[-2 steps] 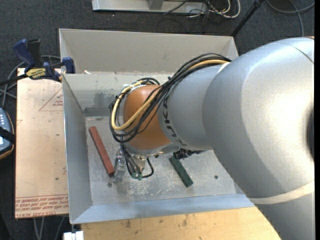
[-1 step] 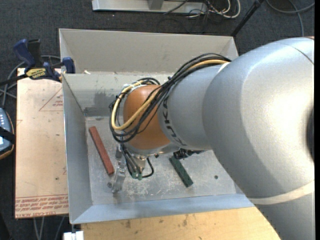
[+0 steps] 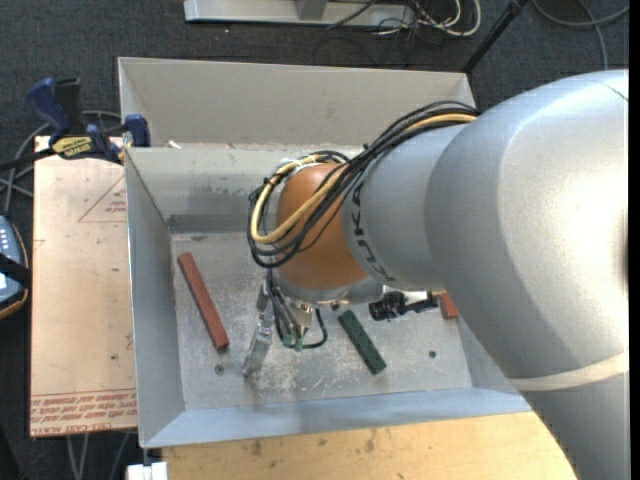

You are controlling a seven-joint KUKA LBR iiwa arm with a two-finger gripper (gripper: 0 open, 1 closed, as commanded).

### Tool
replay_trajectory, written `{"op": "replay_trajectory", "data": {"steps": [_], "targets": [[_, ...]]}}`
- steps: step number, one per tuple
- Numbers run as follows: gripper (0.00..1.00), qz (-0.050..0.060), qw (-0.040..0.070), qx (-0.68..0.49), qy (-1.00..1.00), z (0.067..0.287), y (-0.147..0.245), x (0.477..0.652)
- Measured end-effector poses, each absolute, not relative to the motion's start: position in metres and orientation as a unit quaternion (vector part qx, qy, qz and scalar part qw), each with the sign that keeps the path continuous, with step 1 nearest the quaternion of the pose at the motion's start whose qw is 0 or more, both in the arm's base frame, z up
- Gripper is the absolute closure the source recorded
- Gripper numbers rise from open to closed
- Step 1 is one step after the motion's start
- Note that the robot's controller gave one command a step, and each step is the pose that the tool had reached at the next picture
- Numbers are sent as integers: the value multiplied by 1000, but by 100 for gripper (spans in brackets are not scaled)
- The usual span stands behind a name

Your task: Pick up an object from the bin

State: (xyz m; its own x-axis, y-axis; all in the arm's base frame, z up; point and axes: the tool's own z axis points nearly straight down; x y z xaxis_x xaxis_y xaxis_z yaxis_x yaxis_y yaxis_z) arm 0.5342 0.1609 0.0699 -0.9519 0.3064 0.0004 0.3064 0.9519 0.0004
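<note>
1. Gripper sits low by the front wall of the bin, over bare floor. Can't tell how far it's open; nothing visibly in it.
2. Nearest candidates are the dark green bar just right and the red-brown bar to the left. Both lie flat, neither touched.
3. Risk: closing here likely grabs nothing, and the tip may scrape the floor or front wall.
4. Free room is left and back; the arm crowds the right.

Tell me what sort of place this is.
Probably a robotics lab: a large silver robot arm reaches into a grey metal bin holding a red-brown flat stick and a dark green bar; loose cables lie on the dark carpet.
</note>
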Motion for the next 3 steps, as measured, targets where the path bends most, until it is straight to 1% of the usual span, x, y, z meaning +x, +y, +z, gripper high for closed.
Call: {"op": "replay_trajectory", "data": {"steps": [1, 2, 3], "targets": [[0, -1, 2, -279, -960, 72, 210, 493], [0, 4, 29, -333, -942, 63, 187, 535], [0, 7, 42, -311, -950, 60, 188, 547]]}}
